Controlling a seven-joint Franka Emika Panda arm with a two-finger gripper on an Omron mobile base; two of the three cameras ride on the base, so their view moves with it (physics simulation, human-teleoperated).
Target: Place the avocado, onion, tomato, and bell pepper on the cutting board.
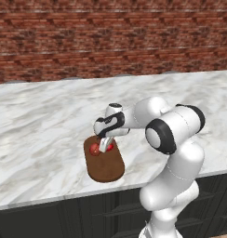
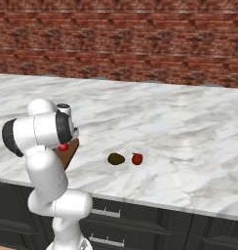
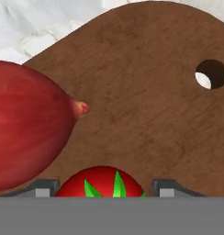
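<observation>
Hung low over the cutting board [image 1: 105, 168] with gripper [image 3: 102, 189] tips straddling the tomato [image 3: 101, 182], grip or release impossible to tell, onion [image 3: 26, 128] cut off at nine o'clock, avocado [image 2: 116, 158] and bell pepper [image 2: 137, 158] side by side on the counter [image 2: 189, 146] well apart.

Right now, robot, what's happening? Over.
Tool over cutting board, jaws astride tomato. Onion on board. Avocado, bell pepper waiting on counter. Nothing blocking.

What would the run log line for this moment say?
gripper: over cutting board, straddling tomato | onion: on board | avocado, bell pepper: on counter
</observation>
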